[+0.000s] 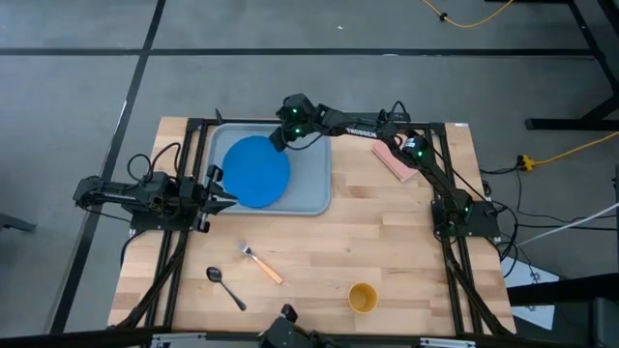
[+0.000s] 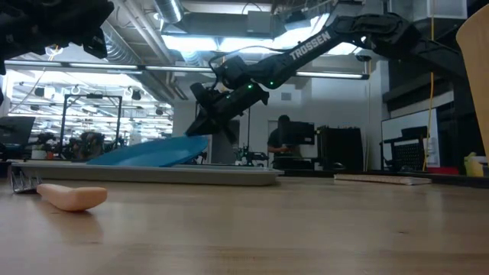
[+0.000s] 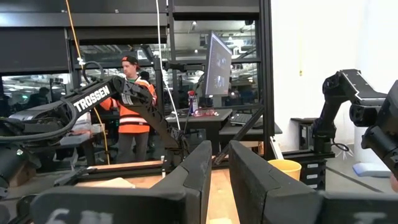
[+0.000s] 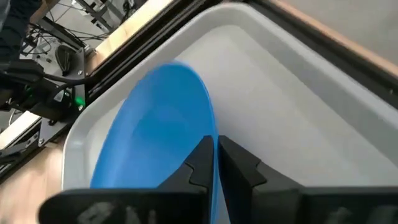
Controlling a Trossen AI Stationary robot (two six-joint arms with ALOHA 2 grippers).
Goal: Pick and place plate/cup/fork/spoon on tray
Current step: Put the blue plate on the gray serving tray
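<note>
Right pincer (image 1: 278,138), reaching across the far edge of the tabletop (image 1: 387,251), clamped on the rim of the plate (image 1: 255,170). The plate lies over the tray (image 1: 314,184), which occupies the far left part of the tabletop; in the low view the plate (image 2: 149,150) is tilted, its gripped edge raised and its opposite edge down at the tray (image 2: 153,174). In the right wrist view the two dark fingers (image 4: 200,165) pinch the plate's edge (image 4: 161,137) above the tray's pale floor (image 4: 267,112).

Left pincer (image 1: 221,199), at the left edge of the tabletop just beside the tray's near left corner; its fingers (image 3: 199,171) stand slightly apart with nothing between them.

Fork (image 1: 261,264) and spoon (image 1: 224,286) lie near each other toward the near edge, left of centre, both off the tray. Cup (image 1: 363,297) stands near the near edge, right of centre, well apart from the tray. A pink pad (image 1: 393,161) lies near the far right corner. A person (image 3: 130,106) stands in the room beyond.
</note>
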